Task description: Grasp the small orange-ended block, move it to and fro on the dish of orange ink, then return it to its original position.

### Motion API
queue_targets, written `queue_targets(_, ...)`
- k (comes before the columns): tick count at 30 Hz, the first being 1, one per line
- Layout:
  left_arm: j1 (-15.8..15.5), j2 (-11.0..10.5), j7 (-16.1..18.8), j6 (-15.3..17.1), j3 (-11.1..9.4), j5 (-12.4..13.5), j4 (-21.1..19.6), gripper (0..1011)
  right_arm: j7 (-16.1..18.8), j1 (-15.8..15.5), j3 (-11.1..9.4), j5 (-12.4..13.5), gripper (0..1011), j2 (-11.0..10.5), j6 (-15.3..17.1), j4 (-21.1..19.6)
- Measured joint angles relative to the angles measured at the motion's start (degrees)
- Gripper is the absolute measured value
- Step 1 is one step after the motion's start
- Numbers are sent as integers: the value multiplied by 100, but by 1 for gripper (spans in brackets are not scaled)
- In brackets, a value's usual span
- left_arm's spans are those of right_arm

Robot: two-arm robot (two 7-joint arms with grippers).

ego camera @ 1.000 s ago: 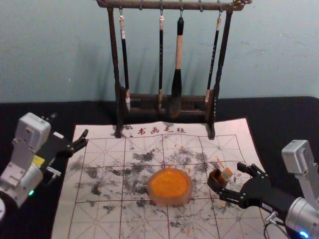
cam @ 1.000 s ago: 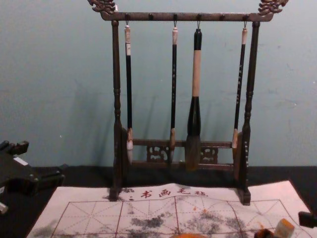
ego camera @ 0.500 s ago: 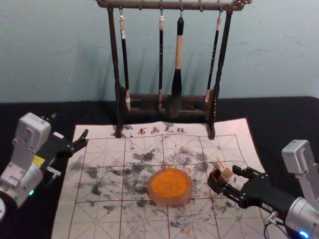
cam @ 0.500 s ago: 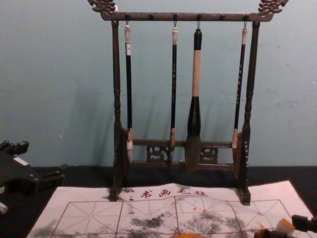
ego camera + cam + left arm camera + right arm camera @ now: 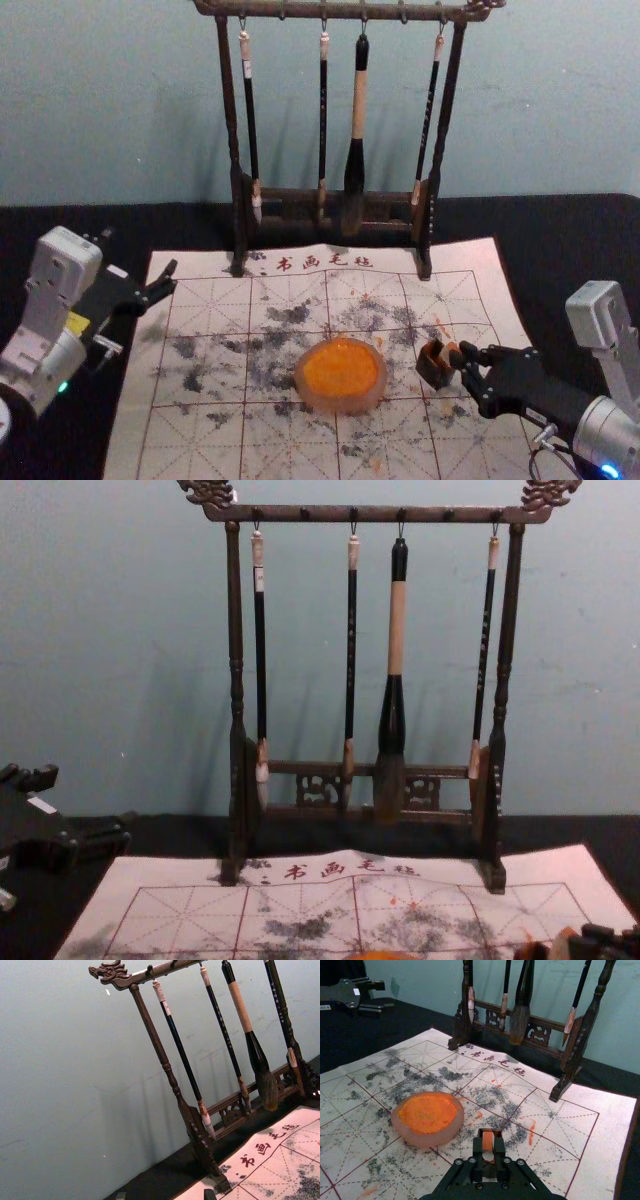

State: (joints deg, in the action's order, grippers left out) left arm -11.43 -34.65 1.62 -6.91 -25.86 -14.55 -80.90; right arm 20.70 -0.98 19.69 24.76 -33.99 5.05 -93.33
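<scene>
The right end effector [image 5: 463, 360], at the lower right of the head view, appears closed on the small orange-ended block [image 5: 449, 351], its two fingers set along opposite sides. The block sits right of centre in the lower half, just beside a small dark box [image 5: 432, 368]; whether its foot is still inside that box, I cannot tell. What matters next is the dish: its pale rim [image 5: 343, 406] lies to the left of the block in that view, with the box between them. The grip looks ready, so the likely move is to raise the block clear of the box wall, then carry it left over the orange ink [image 5: 342, 368]. Lifting too little could drag the box along.

The right wrist view looks in between the fingers, where the orange end [image 5: 487, 1140] lies at the tips and the block's long axis runs roughly along them; in the head view the fingers cover part of it, so its tilt is hard to judge. The head view gives the dish whole, while the chest view cuts it at the bottom edge. The left end effector [image 5: 170, 277] is parked at the left, open, farther from the block.
</scene>
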Motion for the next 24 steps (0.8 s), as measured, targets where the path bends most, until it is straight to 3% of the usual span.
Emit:
queue_targets(2, 0, 0, 0, 0, 0, 0, 0, 1010, 0, 0, 0, 0, 53, 0, 0, 0)
queue_targets(15, 0, 0, 0, 0, 0, 0, 0, 1010, 0, 0, 0, 0, 46, 0, 0, 0)
queue_targets(24, 0, 0, 0, 0, 0, 0, 0, 1010, 89, -60, -183, -47, 46, 83, -11, -106)
